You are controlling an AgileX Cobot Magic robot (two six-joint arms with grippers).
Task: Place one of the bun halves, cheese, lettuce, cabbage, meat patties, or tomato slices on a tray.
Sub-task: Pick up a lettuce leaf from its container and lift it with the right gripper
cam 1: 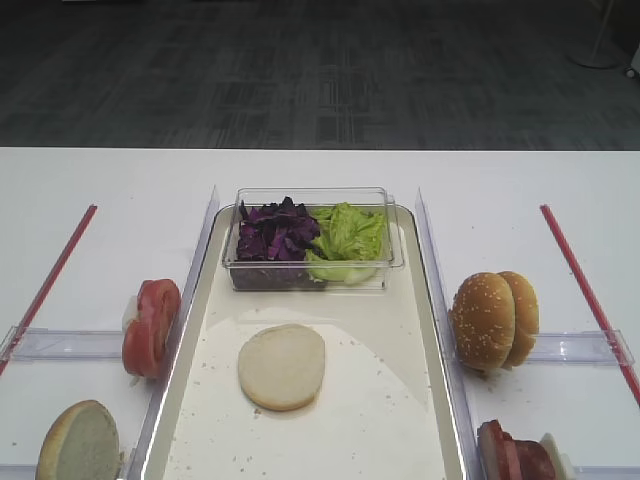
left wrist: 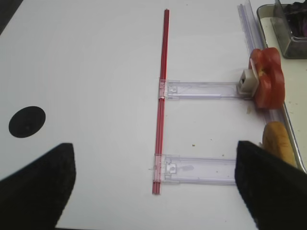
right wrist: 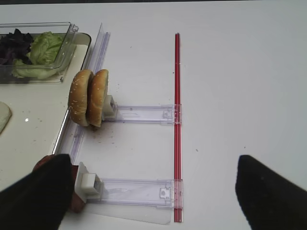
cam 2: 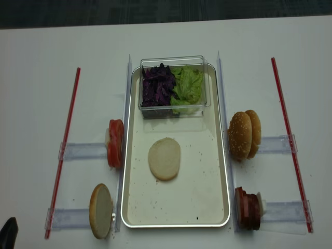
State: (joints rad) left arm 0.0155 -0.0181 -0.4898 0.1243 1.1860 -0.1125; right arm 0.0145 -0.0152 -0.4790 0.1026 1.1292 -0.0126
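Exterior high view: I see tray (cam 1: 425,330) mid-tabletop (cam 1: 100,190), one pale bun half (cam 1: 282,366) flat on its floor. Clear tub (cam 1: 312,262) at far end holds cabbage (cam 1: 274,232) and lettuce (cam 1: 348,235). Tomato slices (cam 1: 151,326) left of tray, seeded buns (cam 1: 493,318) right, meat patties (cam 1: 518,457) near right corner. Right claw (right wrist: 153,191) fingers wide apart, empty; left claw (left wrist: 153,184) same.

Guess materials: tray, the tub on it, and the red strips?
Tray: likely metal, shiny reflective rim, pale crumb-speckled floor. Tub: clear rigid plastic; the cabbage and lettuce show through its walls. Red strips: probably plastic, thin, straight, slightly translucent.
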